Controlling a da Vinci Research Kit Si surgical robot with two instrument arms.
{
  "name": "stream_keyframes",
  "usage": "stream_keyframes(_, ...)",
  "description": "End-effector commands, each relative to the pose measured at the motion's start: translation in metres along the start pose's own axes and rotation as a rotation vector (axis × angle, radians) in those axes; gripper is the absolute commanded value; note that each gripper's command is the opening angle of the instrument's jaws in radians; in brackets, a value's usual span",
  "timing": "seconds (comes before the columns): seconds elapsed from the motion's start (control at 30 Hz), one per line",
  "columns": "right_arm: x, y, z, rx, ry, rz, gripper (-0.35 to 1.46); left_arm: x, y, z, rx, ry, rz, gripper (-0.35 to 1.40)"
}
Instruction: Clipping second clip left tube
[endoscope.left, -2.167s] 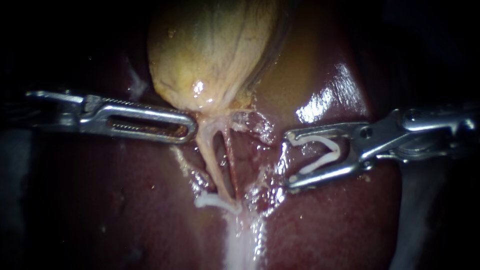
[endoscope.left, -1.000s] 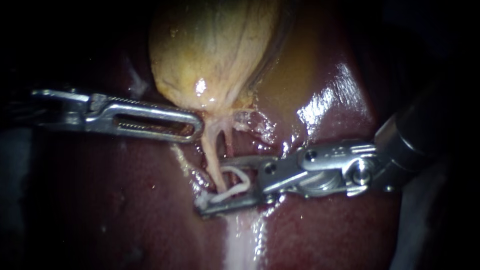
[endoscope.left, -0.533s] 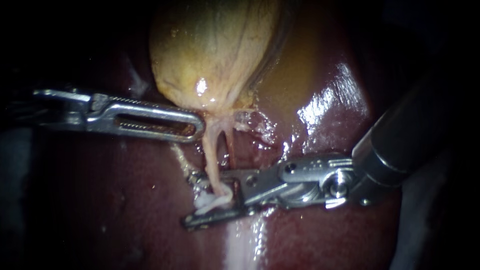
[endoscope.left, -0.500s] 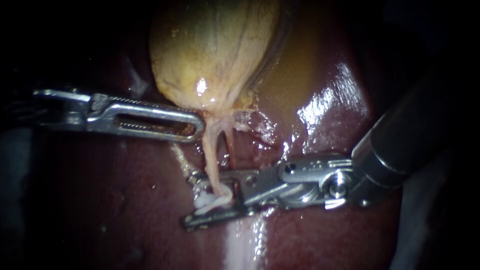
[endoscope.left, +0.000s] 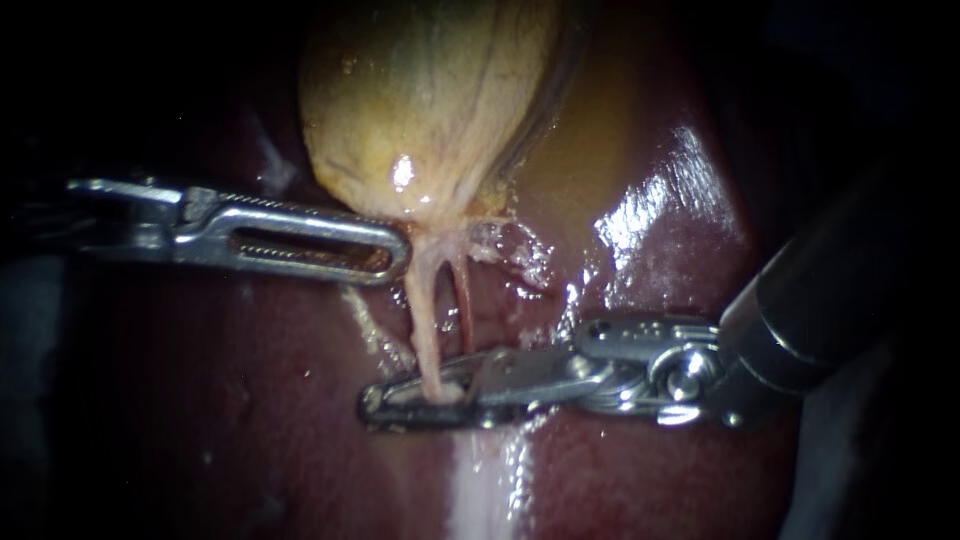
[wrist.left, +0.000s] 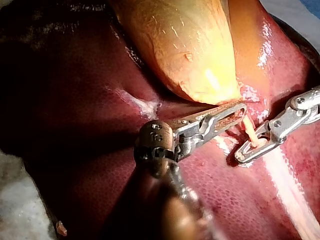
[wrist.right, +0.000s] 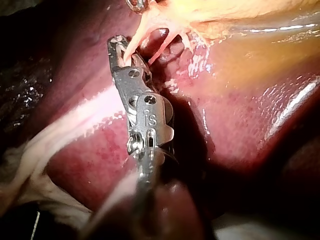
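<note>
Right instrument (endoscope.left: 380, 403) has its jaws pressed together on the lower end of the left tube (endoscope.left: 425, 320) (well below the gallbladder (endoscope.left: 430, 100)) — the clipping squeeze seems in hand — and the next move calls for opening gently and backing off without tugging.

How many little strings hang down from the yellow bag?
2. The left tube runs down from the gallbladder to where the right instrument clamps it. The right tube, thinner and redder, lies just beside it. More may hide under tissue.
</note>
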Motion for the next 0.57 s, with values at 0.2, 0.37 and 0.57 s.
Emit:
stream_keyframes(0.2,0.0002,0.0001,-0.0001,0.0,-0.004,0.001,-0.35,0.0,-0.0002,-0.0001,-0.002,-0.001,0.0,-0.35)
stream_keyframes(0.37,0.0002,0.0003,-0.0001,-0.001,-0.007,0.001,-0.35,0.0,-0.0002,-0.0001,-0.002,-0.001,0.0,-0.35)
stream_keyframes(0.57,0.0001,0.0005,-0.0002,-0.001,-0.007,0.001,-0.35,0.0,-0.0002,-0.0001,-0.002,-0.001,0.0,-0.35)
